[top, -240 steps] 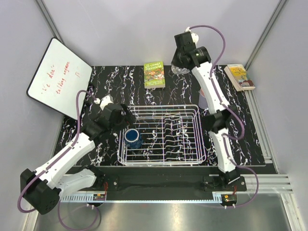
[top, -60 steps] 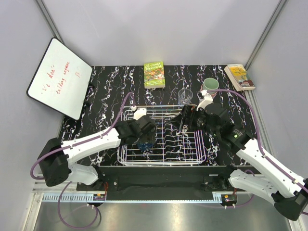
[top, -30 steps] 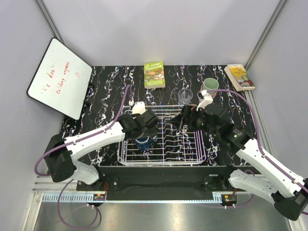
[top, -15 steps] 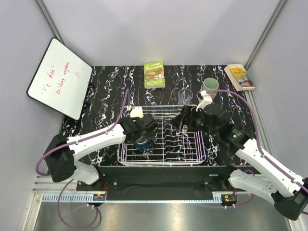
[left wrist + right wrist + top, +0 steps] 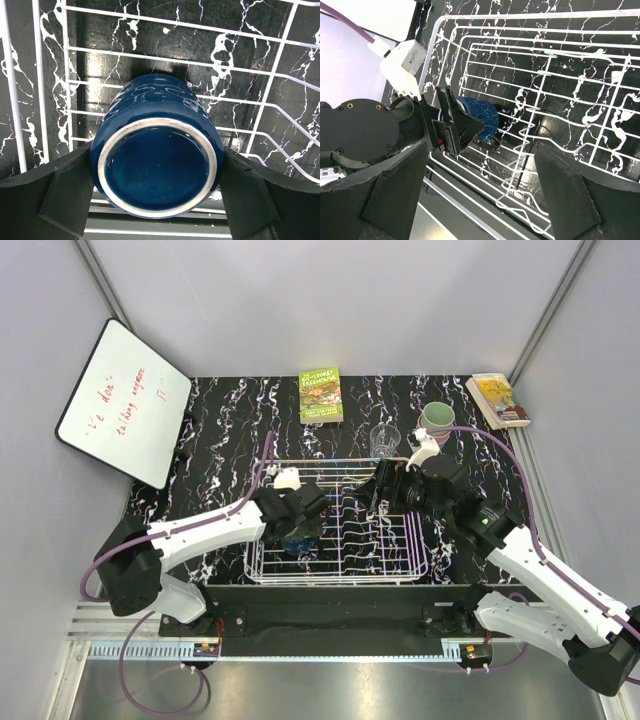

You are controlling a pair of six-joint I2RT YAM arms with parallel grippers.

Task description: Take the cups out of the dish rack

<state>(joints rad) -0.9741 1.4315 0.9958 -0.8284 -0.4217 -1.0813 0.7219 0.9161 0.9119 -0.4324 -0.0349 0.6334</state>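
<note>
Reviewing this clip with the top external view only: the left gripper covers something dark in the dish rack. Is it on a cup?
Observer: Yes. In the left wrist view the left gripper has a finger against each side of the dark blue cup.
Operator: Which way does the cup point?
Observer: A white-ringed round end faces that camera. Whether it is base or mouth, I cannot tell.
Operator: And the right gripper?
Observer: The right wrist view shows the right gripper open and empty above the dish rack.
</note>
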